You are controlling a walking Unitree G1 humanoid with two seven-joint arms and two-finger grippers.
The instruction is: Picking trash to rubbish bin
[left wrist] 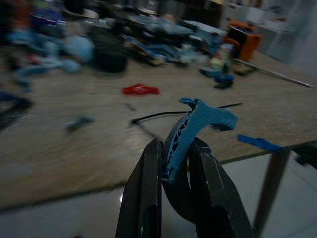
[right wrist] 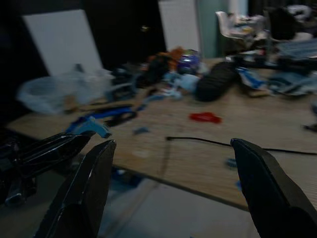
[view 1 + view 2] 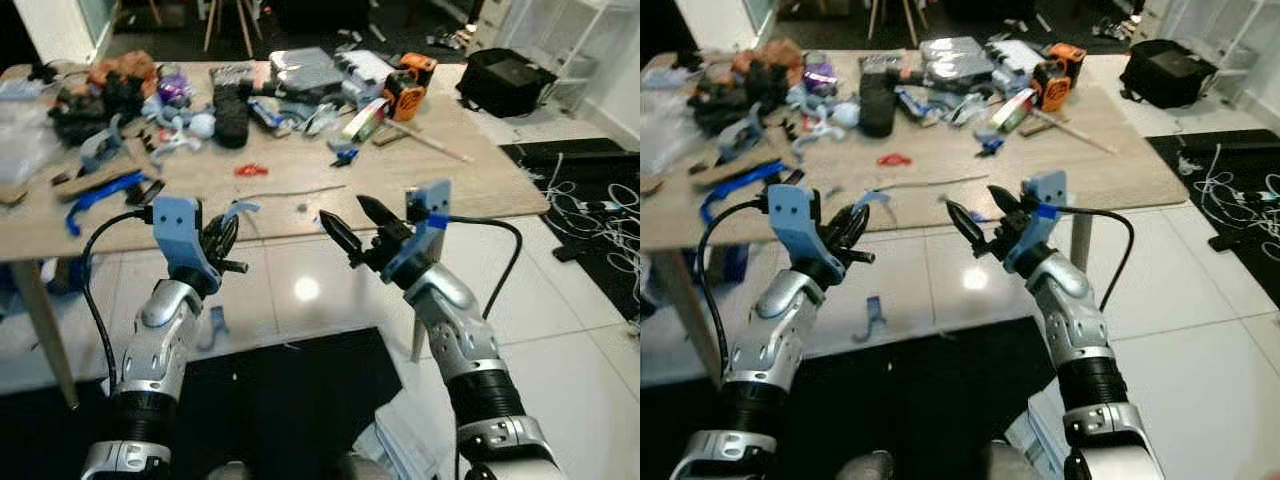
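left hand [image 3: 228, 243] held up just off the near edge of the light wooden table [image 3: 480, 180], fingers [image 1: 148, 193] closed on a curved blue ribbed plastic scrap [image 1: 195, 126]; the scrap sticks up out of the fingers, over the floor side of the table edge. right hand [image 3: 352, 228] raised beside it on the right, near the same table edge, fingers [image 2: 86, 186] spread wide apart, nothing between them. the two hands are apart, facing each other.

on the table: small red plastic piece [image 3: 251, 169] mid-table, thin black wire [image 3: 290, 192] lying near the near edge to the right of it, small blue clip [image 3: 343, 155] further right. far side is a heap of clutter: black roll-like object [image 3: 231, 115], orange and black power tool [image 3: 408, 85], blue strap-like strip [image 3: 100, 192] near the left end, pale blue scraps, dark cloth pile at far left.

white glossy tile floor [image 3: 300, 290] under the table with another blue scrap [image 3: 213, 328] lying on it; black mat [image 3: 280, 400] nearest the robot. black bag [image 3: 505, 80] on the floor at far right, tangle of white cables [image 3: 590, 215] on a dark rug to the right.
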